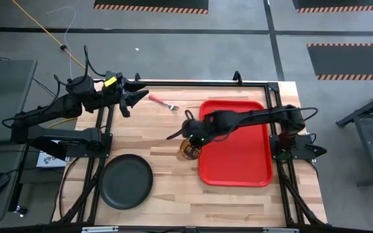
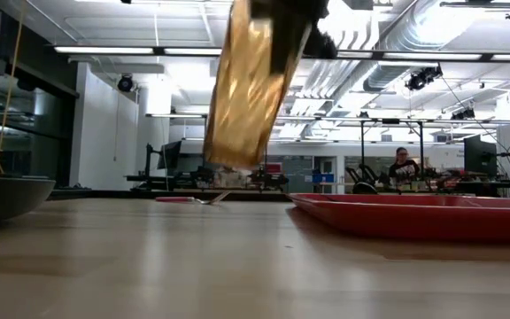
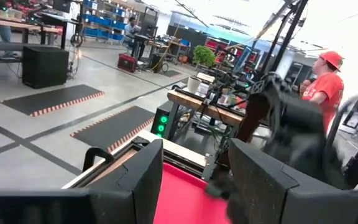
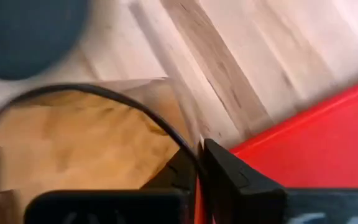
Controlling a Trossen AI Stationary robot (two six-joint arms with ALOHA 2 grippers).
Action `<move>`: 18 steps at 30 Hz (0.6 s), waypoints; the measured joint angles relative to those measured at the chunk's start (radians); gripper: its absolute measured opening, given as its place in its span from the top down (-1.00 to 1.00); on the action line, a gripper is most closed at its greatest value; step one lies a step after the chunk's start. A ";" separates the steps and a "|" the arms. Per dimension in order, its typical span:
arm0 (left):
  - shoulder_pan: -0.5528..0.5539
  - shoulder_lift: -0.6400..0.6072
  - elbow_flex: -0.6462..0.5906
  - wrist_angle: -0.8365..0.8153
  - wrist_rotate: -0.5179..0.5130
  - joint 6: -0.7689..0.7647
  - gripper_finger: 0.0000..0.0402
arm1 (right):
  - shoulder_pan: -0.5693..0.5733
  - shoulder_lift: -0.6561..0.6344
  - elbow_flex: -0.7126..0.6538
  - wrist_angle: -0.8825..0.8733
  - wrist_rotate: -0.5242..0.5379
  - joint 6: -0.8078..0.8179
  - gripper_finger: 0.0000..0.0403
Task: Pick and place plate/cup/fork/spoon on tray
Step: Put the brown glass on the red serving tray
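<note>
My right gripper reaches across the red tray and is shut on the amber cup, just off the tray's left edge. In the low view the cup hangs tilted, clear of the table. The dark plate lies flat at the table's near left. The pink-handled fork lies on the wood at the far side. The slim grey spoon is in the cup, one end under my right arm. My left gripper is open and empty at the far left. My right gripper holds the cup by its rim, with one finger inside the cup and the other outside the wall. The cup is lifted clear of the table and hangs tilted below the fingers, its bottom above the wood.
The tray's rim rises just right of the hanging cup. Bare wood lies between plate, cup and fork. Black frame rails run along the table's left and right sides. People stand in the room beyond.
</note>
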 joint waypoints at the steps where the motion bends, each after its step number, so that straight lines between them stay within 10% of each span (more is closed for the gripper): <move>1: 0.000 0.000 0.000 0.000 -0.002 0.000 0.14 | 0.003 -0.025 0.008 -0.021 -0.011 -0.020 0.96; 11: 0.000 0.000 0.000 0.000 -0.024 0.000 0.14 | 0.125 -0.170 0.016 -0.471 -0.084 -0.002 0.99; 18: 0.000 0.000 0.000 0.000 -0.034 0.000 0.14 | 0.212 -0.169 -0.091 -0.384 -0.022 0.107 0.99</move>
